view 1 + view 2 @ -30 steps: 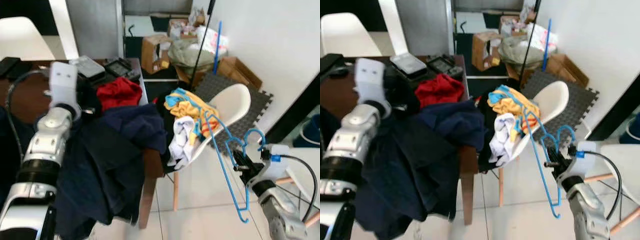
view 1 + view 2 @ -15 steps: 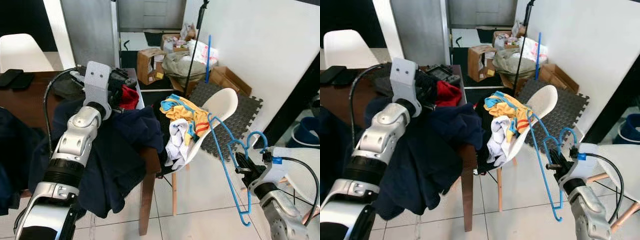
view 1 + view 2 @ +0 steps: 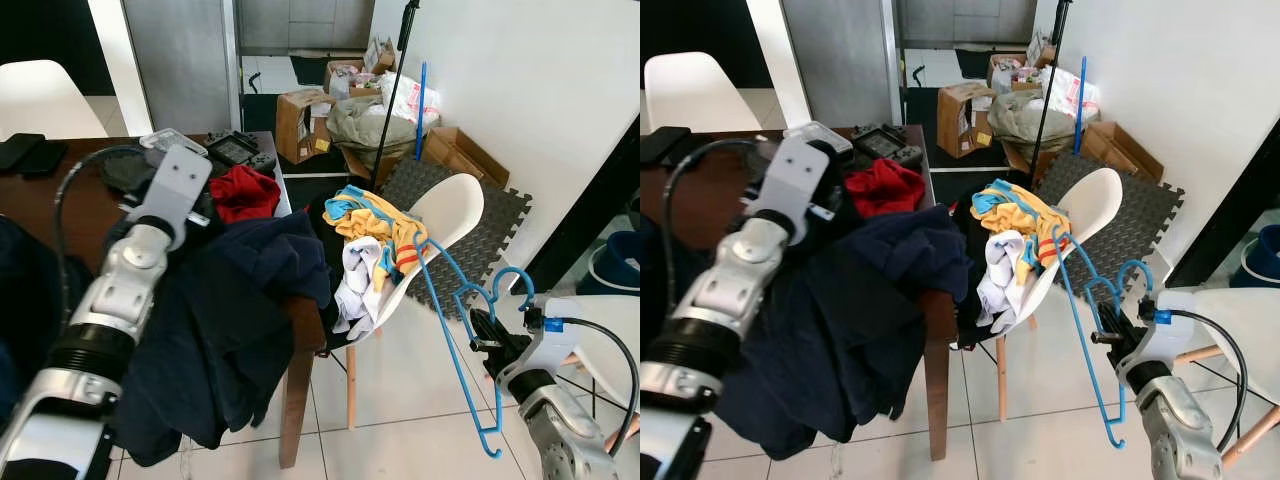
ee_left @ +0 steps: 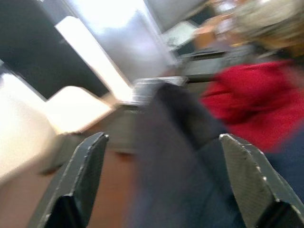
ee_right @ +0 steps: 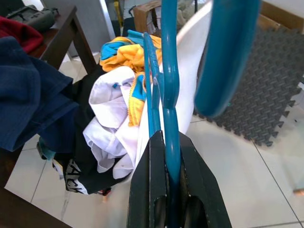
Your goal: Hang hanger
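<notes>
Blue hanger [image 3: 455, 330] clamped in right gripper [image 3: 484, 335], unhung; left gripper [image 4: 161, 180] spread empty above navy garment [image 3: 235, 300].

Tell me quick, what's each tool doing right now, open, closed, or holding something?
Left tool: open, holding nothing, over the dark clothes on the table.
Right tool: closed on the blue hanger.

The left hand [image 4: 156, 180] is raised with fingers spread wide; the right hand [image 5: 166, 190] is clamped tight.
</notes>
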`<state>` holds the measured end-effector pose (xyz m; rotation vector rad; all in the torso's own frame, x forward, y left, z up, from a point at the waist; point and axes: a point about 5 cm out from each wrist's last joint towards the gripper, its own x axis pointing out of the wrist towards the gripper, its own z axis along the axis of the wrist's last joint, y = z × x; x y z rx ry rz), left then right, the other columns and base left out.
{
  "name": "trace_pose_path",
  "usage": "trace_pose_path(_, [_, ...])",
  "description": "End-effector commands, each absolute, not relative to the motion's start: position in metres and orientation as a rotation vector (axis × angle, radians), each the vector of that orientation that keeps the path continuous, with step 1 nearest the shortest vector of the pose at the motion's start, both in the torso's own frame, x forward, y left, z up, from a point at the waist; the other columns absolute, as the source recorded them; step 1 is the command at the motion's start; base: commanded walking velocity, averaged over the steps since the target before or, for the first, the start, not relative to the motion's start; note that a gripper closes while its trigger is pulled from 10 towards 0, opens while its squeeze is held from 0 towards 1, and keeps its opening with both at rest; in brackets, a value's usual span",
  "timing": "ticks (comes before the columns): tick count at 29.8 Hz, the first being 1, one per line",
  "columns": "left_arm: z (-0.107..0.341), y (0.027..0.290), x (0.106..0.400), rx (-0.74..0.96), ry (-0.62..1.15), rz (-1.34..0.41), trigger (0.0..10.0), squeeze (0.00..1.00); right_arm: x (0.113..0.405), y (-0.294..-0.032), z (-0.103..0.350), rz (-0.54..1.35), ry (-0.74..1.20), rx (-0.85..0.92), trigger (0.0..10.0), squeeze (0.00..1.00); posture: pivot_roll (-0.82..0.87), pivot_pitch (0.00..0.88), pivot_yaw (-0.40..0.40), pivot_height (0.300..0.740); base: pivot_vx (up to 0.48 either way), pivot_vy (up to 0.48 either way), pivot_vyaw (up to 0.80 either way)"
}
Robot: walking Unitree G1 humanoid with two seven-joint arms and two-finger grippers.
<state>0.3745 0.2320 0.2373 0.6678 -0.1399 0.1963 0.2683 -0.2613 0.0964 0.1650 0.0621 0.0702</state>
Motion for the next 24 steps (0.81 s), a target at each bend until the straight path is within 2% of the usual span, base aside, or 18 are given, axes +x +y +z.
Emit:
trace_pose_path(1, [0.253,0.247,0.373,0.761,-0.184,0.275,10.0,1.00,0.267,-0.263,0.098,0.058,0.059,0.173,10.0,0.00,0.03,0.094,-0.041,0.740,0.000,0.000,0.00])
trace_pose_path(2, [0.270,0.254,0.368,0.944,-0.256,0.293,10.0,1.00,0.267,-0.264,0.099,0.049,0.050,0.173,10.0,0.00,0.03,0.094,-0.041,0.740,0.000,0.000,0.00])
trace_pose_path(4, [0.270,0.254,0.368,0.944,-0.256,0.293,10.0,1.00,0.267,-0.264,0.099,0.049,0.050,0.173,10.0,0.00,0.03,0.094,-0.041,0.740,0.000,0.000,0.00])
trace_pose_path(5, [0.275,0.253,0.368,0.927,-0.282,0.262,10.0,0.81,0.268,-0.264,0.101,0.044,0.043,0.175,10.0,0.00,0.03,0.094,-0.041,0.740,0.000,0.000,0.00])
trace_pose_path(6, [0.275,0.253,0.368,0.927,-0.282,0.262,10.0,0.81,0.268,-0.264,0.101,0.044,0.043,0.175,10.0,0.00,0.03,0.094,-0.041,0.740,0.000,0.000,0.00])
trace_pose_path(7, [0.280,0.252,0.367,0.806,-0.305,0.239,10.0,0.00,0.269,-0.265,0.103,0.038,0.033,0.182,10.0,0.00,0.03,0.093,-0.037,0.740,0.000,0.000,0.00])
trace_pose_path(9, [0.280,0.252,0.367,0.806,-0.305,0.239,10.0,0.00,0.269,-0.265,0.103,0.038,0.033,0.182,10.0,0.00,0.03,0.093,-0.037,0.740,0.000,0.000,0.00])
trace_pose_path(10, [0.289,0.248,0.366,0.614,-0.337,0.205,10.0,0.00,0.270,-0.266,0.107,0.034,0.016,0.194,10.0,0.00,0.03,0.092,-0.038,0.740,0.000,0.000,0.00])
trace_pose_path(11, [0.289,0.248,0.366,0.614,-0.337,0.205,10.0,0.00,0.270,-0.266,0.107,0.034,0.016,0.194,10.0,0.00,0.03,0.092,-0.038,0.740,0.000,0.000,0.00])
trace_pose_path(12, [0.296,0.244,0.365,0.438,-0.362,0.174,10.0,0.00,0.273,-0.267,0.112,0.031,-0.007,0.216,10.0,0.00,0.03,0.091,-0.039,0.740,0.000,0.000,0.00])
trace_pose_path(13, [0.296,0.244,0.365,0.438,-0.362,0.174,10.0,0.00,0.273,-0.267,0.112,0.031,-0.007,0.216,10.0,0.00,0.03,0.091,-0.039,0.740,0.000,0.000,0.00])
trace_pose_path(15, [0.302,0.237,0.361,0.273,-0.393,0.139,10.0,0.00,0.278,-0.265,0.124,0.041,-0.054,0.256,10.0,0.00,0.03,0.091,-0.039,0.740,-0.322,0.000,0.00])
trace_pose_path(20, [0.269,0.210,0.353,0.243,-0.330,0.072,10.0,0.00,0.288,-0.250,0.147,0.113,-0.131,0.283,10.0,0.00,0.04,0.075,-0.040,0.740,-0.397,0.000,0.00])
trace_pose_path(24, [0.255,0.200,0.351,0.214,-0.299,0.052,10.0,0.00,0.291,-0.247,0.151,0.128,-0.145,0.279,10.0,0.00,0.04,0.070,-0.041,0.740,-0.433,0.000,0.00])
